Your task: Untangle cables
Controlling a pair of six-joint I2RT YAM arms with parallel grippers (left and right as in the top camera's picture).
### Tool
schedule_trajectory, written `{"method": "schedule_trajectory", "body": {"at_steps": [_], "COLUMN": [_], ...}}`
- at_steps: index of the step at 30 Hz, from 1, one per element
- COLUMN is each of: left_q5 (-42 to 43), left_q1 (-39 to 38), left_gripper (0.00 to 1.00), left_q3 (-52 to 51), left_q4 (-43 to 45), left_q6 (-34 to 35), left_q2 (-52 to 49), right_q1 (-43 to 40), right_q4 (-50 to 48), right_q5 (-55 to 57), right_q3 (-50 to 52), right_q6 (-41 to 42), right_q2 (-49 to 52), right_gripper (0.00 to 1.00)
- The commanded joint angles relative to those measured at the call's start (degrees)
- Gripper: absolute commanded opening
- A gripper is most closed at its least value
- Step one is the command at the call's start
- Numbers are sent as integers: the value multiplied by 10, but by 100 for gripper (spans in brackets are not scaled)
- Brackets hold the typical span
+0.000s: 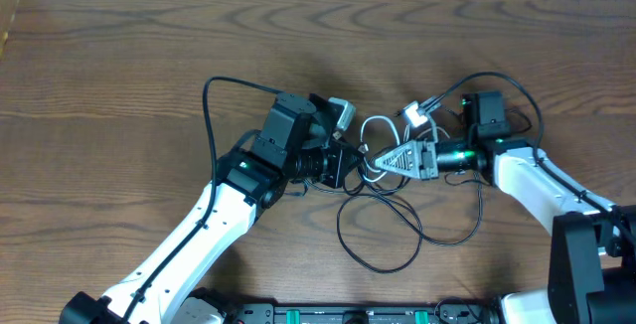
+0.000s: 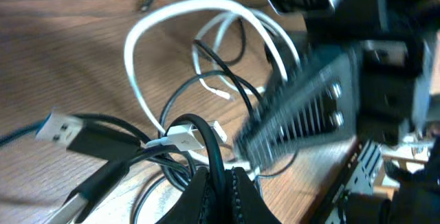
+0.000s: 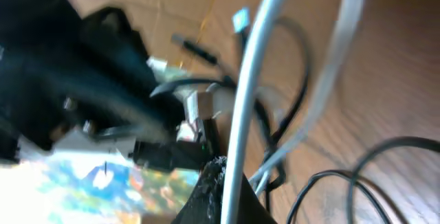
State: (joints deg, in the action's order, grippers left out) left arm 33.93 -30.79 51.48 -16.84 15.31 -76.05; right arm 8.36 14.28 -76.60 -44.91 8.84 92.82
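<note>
Roughly at the middle of the tabletop, a little toward the robot's edge, the cables [image 1: 364, 179] lie in a tangle between both arms. The left gripper [image 2: 221, 180] has its fingers [image 2: 201, 195] pressed together on a black cable [image 2: 210, 150], which arches up out of the tips beside a white plug [image 2: 184, 137]. The right gripper [image 3: 218, 177] faces it from the other side, its fingers [image 3: 206, 195] pinching the white cable [image 3: 251, 80], which rises straight from between them. A loose black loop [image 1: 382, 267] trails toward the near edge.
</note>
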Motion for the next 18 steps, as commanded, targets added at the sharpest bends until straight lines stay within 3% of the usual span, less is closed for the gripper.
{"method": "schedule_trajectory", "body": {"at_steps": [1, 7, 13, 18], "left_q5": [47, 55, 205, 261], "left_q1": [2, 2, 2, 2], "left_gripper": [7, 7, 8, 7], "left_q3": [20, 20, 20, 20], "left_q4": [-9, -28, -28, 10], "left_q6": [-49, -58, -139, -143], "left_q2": [5, 5, 5, 5], "right_q1": [-19, -24, -24, -23], "right_q4": [-3, -1, 32, 48], "right_q5": [86, 247, 392, 405], "right_q3": [1, 1, 1, 1], "right_q6": [109, 139, 138, 113], "right_q2": [-10, -10, -10, -10], "right_gripper": [1, 1, 1, 1]}}
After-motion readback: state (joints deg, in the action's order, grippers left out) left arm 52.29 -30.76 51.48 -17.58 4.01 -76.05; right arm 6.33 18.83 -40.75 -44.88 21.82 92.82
